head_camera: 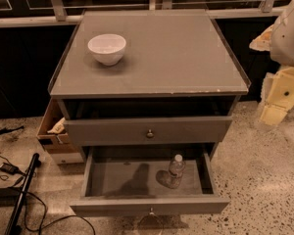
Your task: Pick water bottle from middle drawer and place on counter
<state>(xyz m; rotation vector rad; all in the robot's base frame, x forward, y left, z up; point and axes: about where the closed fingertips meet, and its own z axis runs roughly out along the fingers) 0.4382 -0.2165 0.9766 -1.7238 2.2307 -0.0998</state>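
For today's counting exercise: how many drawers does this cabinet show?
2. The upper drawer, with a round knob, sits under the counter; the lower drawer, pulled out, holds the bottle. More may be hidden. The gripper is at the right edge.

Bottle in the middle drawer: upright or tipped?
Upright: the water bottle stands cap-up on the middle drawer floor. The gripper is far right, beside the counter.

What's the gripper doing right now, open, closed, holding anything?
Gripper: at the right edge beside the counter, away from the water bottle standing in the open middle drawer; it is open.
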